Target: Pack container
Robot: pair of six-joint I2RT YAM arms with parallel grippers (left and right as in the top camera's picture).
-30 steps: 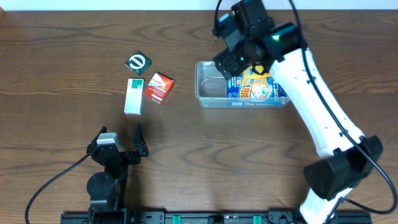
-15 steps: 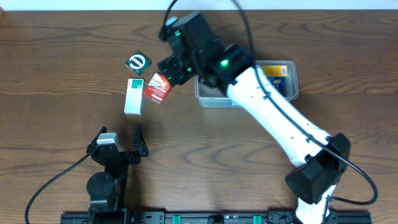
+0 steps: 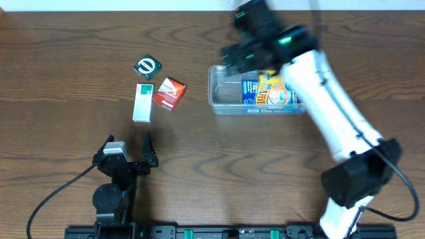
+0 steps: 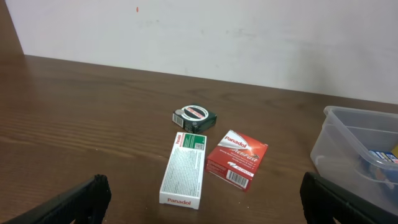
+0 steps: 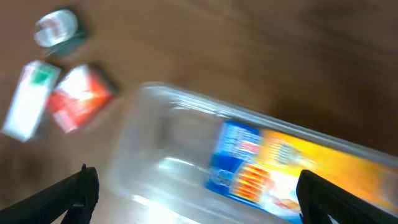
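Observation:
The clear container (image 3: 226,105) stands right of centre, with a blue and yellow box (image 3: 272,93) lying in its right part. My right gripper (image 3: 240,58) hovers, blurred, over the container's far left corner. In the right wrist view the right gripper (image 5: 196,190) is open and empty above the container (image 5: 155,143) and the blue and yellow box (image 5: 280,162). My left gripper (image 3: 129,156) is held open above the front left of the table. In the left wrist view the left gripper (image 4: 205,196) holds nothing.
Left of the container lie three small boxes: a dark green one (image 3: 147,67), a white and green Panadol box (image 3: 143,103) and a red Panadol box (image 3: 169,93). The left wrist view shows the white box (image 4: 185,169), the red box (image 4: 237,159) and the container's wall (image 4: 348,143).
The right arm swung left over the red box, then came back over the container's far left corner. Its jaws opened wider. The small boxes and the left arm have not moved.

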